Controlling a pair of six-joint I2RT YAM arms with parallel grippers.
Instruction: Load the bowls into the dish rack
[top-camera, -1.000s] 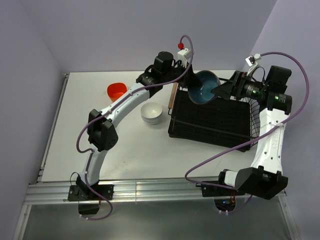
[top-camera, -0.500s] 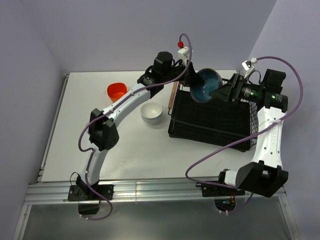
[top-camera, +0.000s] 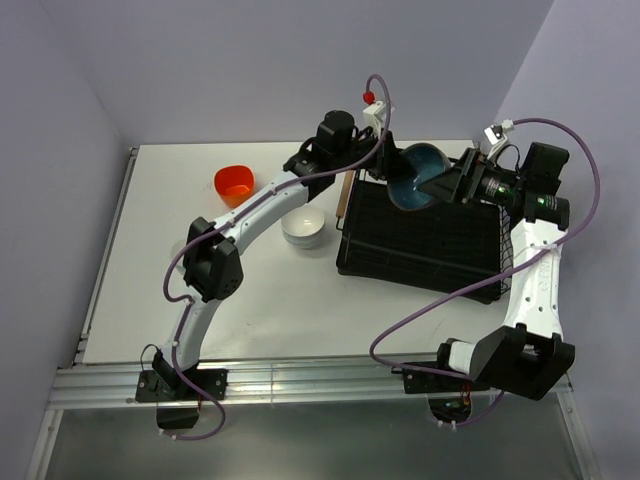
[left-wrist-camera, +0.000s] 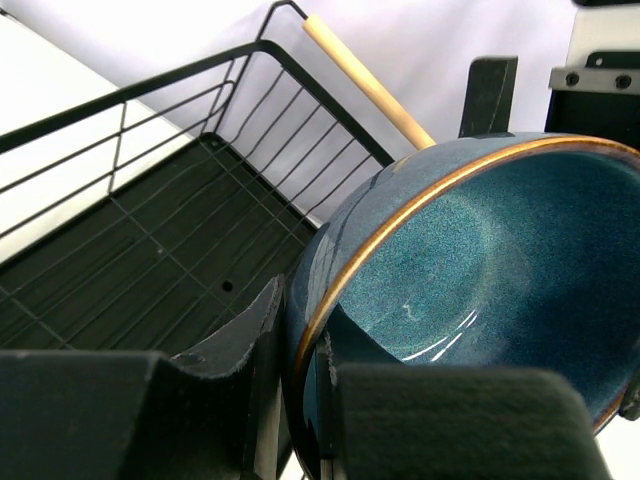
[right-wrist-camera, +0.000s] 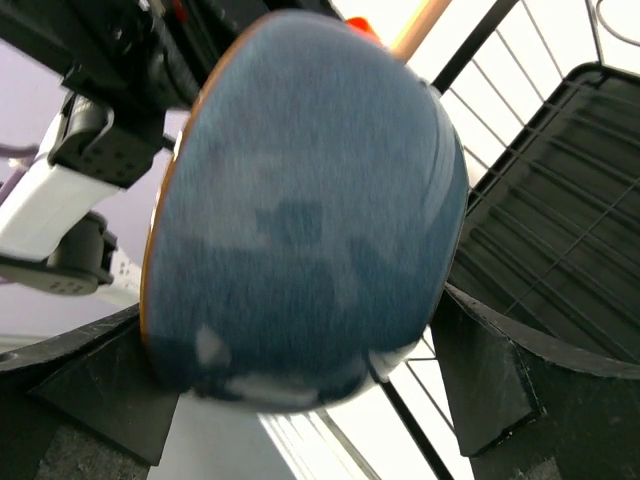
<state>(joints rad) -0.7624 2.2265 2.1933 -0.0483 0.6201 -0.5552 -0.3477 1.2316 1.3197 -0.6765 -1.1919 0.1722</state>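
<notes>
White worktop (top-camera: 260, 290), lavender walls all round. Progress: early. Nothing loaded that I can see. The dish rack (top-camera: 420, 245) on the right half shows bare tray and wires in every view.

- **White bowls (top-camera: 303, 226):** nearest loose items, stacked upright on the worktop just left of the rack.
- **Dark blue bowl (top-camera: 418, 175):** further back, in the air over the rack's far-left corner, tipped on edge, teal inside toward the left arm.
- **Left tool (top-camera: 385, 165):** clenched on the blue bowl's rim, one finger inside, one outside.
- **Right tool (top-camera: 443, 183):** spread wide, fingers either side of the bowl's underside. Can't tell if the pads touch. My guess is a handover or a two-arm placement.
- **Orange bowl (top-camera: 234, 182):** far left on the worktop, well apart from the rack.

Left to do: blue bowl into the rack, then white and orange. More than three bowls in sight.

Hidden: the rack's far edge and right end sit behind the bowl and right arm, so a bowl there would not show. The right wrist view is mostly blurred bowl. The left wrist view crops the bowl's right side.
</notes>
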